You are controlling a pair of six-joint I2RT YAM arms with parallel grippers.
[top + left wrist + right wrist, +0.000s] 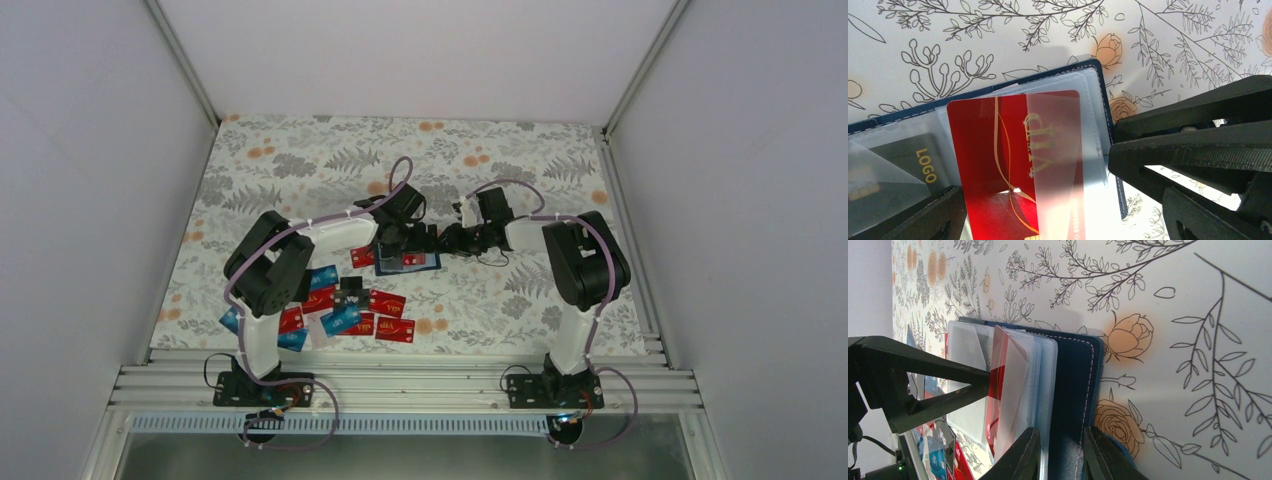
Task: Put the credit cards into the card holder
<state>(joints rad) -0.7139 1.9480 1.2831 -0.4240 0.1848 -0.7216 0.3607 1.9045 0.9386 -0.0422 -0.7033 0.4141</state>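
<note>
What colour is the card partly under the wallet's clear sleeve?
Red with gold marks, that thin rectangular plastic card; clearest in the left wrist view.

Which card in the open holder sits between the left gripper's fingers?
The red card with gold marks, partly under a clear sleeve of the card holder; the black LOGO card lies off to one side, in another sleeve.

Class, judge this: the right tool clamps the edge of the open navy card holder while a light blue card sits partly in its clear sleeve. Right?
No. The card in the clear sleeve is red with gold marks, not light blue; the left wrist view shows it. The right tool does clamp the edge of the card holder.
</note>
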